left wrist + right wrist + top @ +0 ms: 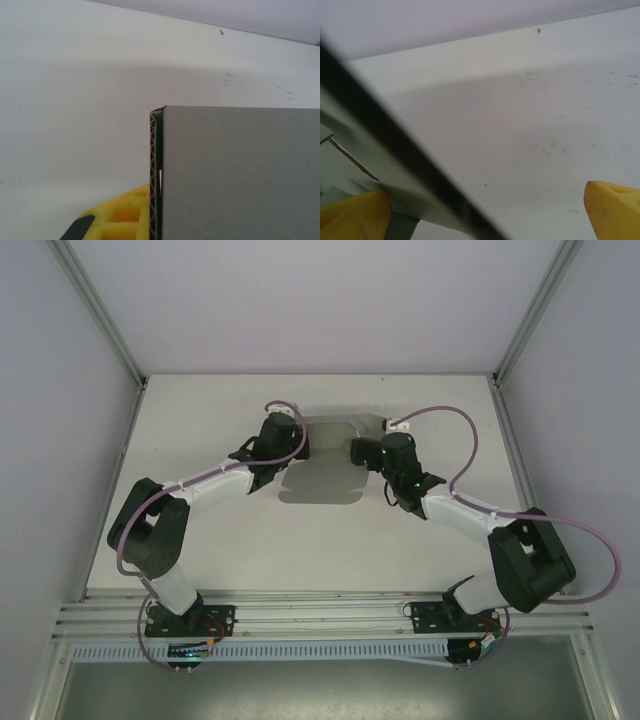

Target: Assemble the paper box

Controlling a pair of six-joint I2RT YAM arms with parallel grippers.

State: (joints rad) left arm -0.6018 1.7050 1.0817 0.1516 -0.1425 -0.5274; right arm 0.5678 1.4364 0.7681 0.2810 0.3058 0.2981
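Observation:
The grey paper box (325, 472) lies mid-table between the two arms, partly folded, with flaps raised. My left gripper (298, 443) is at its left side. In the left wrist view a grey panel (240, 175) with a corrugated edge stands against the yellow left finger (125, 215), and the left gripper (157, 220) is shut on that wall; the other finger is hidden behind the panel. My right gripper (358, 450) is at the box's right side. It stands open (482, 215), with a blurred board edge (395, 145) slanting past its left finger (350, 215).
The white table (200, 540) is framed by aluminium rails at the sides and the near edge. Purple cables loop above both arms. Bare table surface lies beyond the box in both wrist views.

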